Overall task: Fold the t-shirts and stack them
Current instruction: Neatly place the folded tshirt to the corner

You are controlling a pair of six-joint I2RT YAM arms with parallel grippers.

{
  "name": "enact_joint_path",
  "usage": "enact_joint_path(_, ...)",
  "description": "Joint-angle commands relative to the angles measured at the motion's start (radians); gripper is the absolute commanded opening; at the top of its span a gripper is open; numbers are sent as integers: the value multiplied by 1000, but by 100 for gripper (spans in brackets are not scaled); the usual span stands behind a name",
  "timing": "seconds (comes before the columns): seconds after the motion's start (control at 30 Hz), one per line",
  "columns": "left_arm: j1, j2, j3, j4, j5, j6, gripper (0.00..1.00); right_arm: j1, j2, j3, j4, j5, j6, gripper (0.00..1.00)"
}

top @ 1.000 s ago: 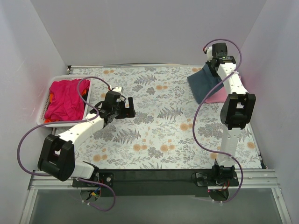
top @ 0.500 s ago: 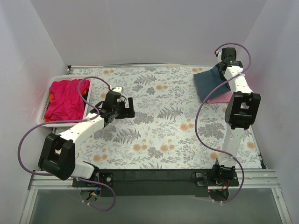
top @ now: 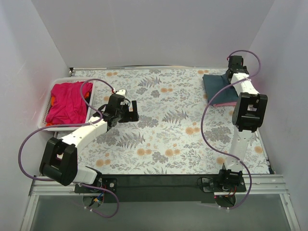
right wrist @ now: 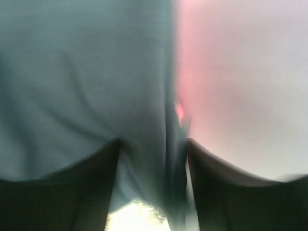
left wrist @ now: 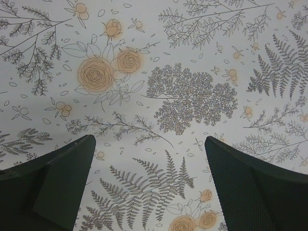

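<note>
At the far right corner of the desk [top: 168,144], right gripper [right wrist: 152,144] was letting go of a fold of the soft dark slate blue-grey cloth t-shirt [top: 217,84], which lay flat on the light pink cloth t-shirt [top: 227,102]. Risk, my read: limp cloth could snag a finger on release and drag the top layer askew. Other side: left gripper [left wrist: 149,144] hung spread, empty, over floral mid-desk. Crumpled magenta cloth t-shirt [top: 67,102] sat in the white slotted plastic basket [top: 48,113].

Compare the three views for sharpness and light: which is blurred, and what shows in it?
Right wrist view: blurred; the blue-grey t-shirt and a pink smear are legible above dark fingers. Left wrist view: sharp, the floral table cover crisp. Top view: sharp, evenly lit.
</note>
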State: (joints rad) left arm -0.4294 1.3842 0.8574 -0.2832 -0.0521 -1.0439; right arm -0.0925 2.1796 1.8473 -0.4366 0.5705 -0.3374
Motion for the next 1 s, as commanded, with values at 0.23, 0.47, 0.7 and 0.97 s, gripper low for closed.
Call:
enact_joint_path(0.23,-3,-4,2,12,-23,18,90,-15,-38,67,91,304,116,88)
enact_joint_path(0.47,-2,-13,3,12,-14,19,89,-1,-205,-52,36,-300,256,78)
enact_joint_path(0.7,-2,-43,0,12,-26,19,89,5,-242,-256,62,-720,446,58)
enact_joint_path(0.97,-2,-169,-11,-17,-66,-30,89,48,-221,-408,114,-814,483,52)
